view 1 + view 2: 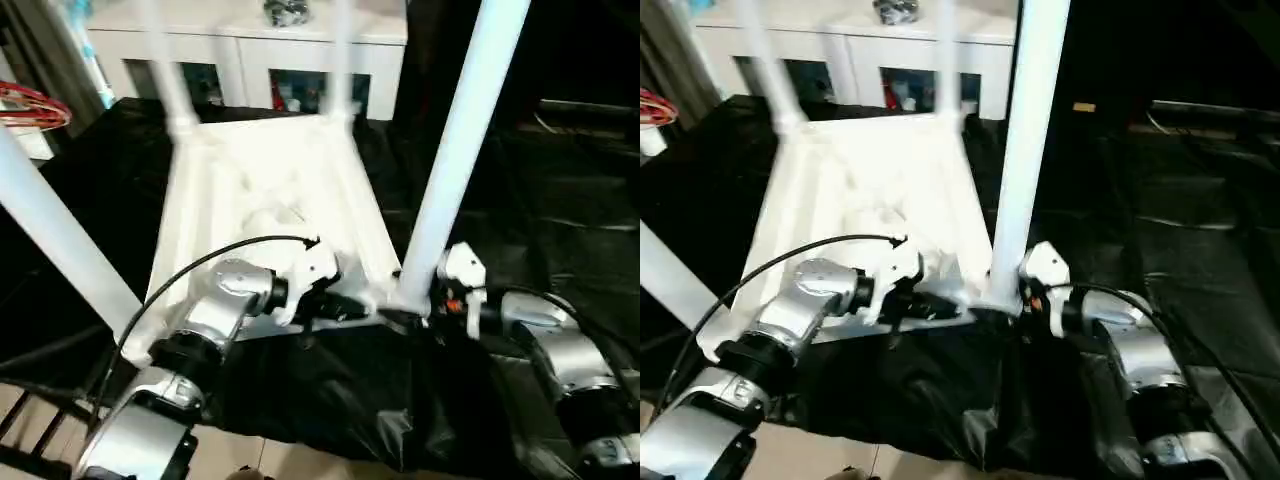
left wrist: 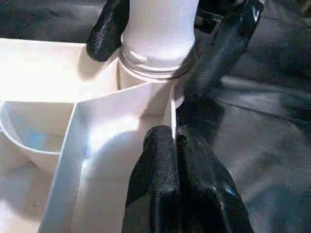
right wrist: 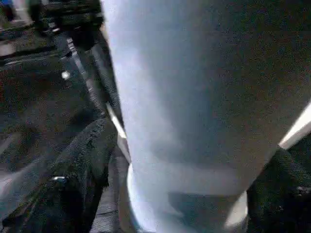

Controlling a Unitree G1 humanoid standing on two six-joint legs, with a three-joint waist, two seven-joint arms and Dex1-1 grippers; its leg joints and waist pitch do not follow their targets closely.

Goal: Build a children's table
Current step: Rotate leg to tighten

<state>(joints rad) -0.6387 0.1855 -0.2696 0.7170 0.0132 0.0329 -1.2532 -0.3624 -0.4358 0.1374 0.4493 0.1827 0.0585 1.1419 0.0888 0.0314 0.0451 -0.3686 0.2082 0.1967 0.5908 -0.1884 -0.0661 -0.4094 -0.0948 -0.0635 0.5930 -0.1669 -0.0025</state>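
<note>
The children's table [image 1: 270, 210] lies upside down on a black sheet [image 1: 560, 210], its legs standing up from the corner sockets. From the head views the left hand [image 1: 345, 305] sits at the near edge of the top and the right hand [image 1: 420, 318] at the foot of the near right leg [image 1: 455, 150]. The left wrist view shows more: the left hand's fingers [image 2: 167, 194] are pressed together against a rib, and the right hand's black fingers [image 2: 109, 29] stand apart on either side of the leg's base. Whether they touch the leg is hard to tell. The leg tops are cut off. A white cabinet [image 1: 250, 55] stands at the far side.
</note>
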